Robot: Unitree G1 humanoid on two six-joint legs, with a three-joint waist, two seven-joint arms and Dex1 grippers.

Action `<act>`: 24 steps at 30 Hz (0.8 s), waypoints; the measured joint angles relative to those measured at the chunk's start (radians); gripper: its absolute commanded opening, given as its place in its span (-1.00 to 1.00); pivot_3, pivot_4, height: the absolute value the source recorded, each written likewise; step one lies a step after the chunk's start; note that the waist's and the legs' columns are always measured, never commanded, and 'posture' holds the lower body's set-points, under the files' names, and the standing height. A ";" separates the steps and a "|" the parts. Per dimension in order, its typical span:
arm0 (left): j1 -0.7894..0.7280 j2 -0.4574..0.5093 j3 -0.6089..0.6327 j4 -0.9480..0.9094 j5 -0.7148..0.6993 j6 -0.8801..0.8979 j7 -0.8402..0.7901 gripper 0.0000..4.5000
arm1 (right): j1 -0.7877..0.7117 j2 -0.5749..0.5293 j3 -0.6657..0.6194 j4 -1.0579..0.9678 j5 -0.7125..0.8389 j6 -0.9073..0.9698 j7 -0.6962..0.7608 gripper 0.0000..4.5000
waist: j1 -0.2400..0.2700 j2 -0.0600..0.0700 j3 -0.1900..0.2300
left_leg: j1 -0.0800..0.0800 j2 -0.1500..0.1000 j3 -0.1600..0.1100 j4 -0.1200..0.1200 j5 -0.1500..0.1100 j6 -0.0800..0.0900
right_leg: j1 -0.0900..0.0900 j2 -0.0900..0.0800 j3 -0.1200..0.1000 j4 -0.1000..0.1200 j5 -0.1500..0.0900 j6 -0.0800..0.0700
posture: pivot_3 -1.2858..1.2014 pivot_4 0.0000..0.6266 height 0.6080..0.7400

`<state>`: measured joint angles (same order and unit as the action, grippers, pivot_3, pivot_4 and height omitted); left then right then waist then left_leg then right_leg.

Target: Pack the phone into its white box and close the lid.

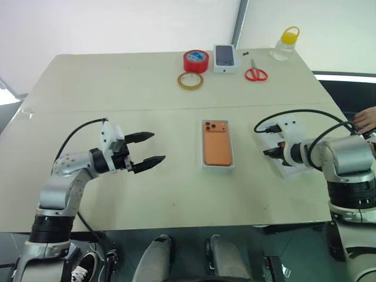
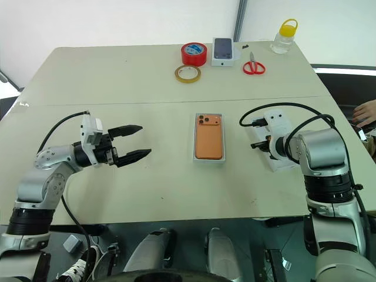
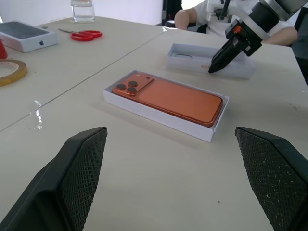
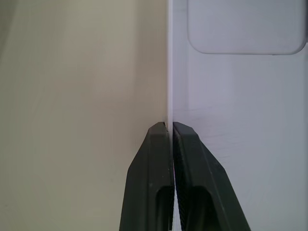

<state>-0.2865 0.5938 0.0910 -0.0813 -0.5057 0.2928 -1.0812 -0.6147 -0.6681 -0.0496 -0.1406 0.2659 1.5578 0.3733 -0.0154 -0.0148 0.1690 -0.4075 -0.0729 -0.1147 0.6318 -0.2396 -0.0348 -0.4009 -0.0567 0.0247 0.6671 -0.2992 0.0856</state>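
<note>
Between our right claw's (image 4: 171, 126) closed fingers sits the lid's (image 4: 240, 96) wall; left claw (image 1: 148, 148) open; next we lift it over the phone (image 1: 217, 148).

The place looked like a lab or test room set up for robot trials. A plain pale worktop (image 1: 117, 194) stood before bare white walls, and along its far edge lay office sundries: rolls of tape (image 1: 195, 60), red scissors (image 1: 255, 73), a small boxed phone (image 1: 226, 57) and a yellow-capped bottle (image 1: 285, 44).
</note>
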 measured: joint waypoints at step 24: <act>-0.026 -0.039 0.028 -0.004 -0.025 0.046 0.135 1.00 | -0.353 0.628 -0.508 0.314 0.342 -0.286 -0.120 -0.96 | -0.004 0.001 0.000 | -0.001 0.000 0.001 0.000 0.000 -0.001 | -0.005 0.000 0.001 0.005 0.000 0.000 | 0.03 -0.52 1.00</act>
<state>-0.3129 0.5549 0.1192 -0.0853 -0.5309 0.3385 -0.9461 -0.9679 -0.0398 -0.5579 0.1735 0.6077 1.2717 0.2537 -0.0191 -0.0140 0.1693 -0.4087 -0.0730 -0.1140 0.6316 -0.2392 -0.0354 -0.4055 -0.0563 0.0259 0.6718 -0.2991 0.0855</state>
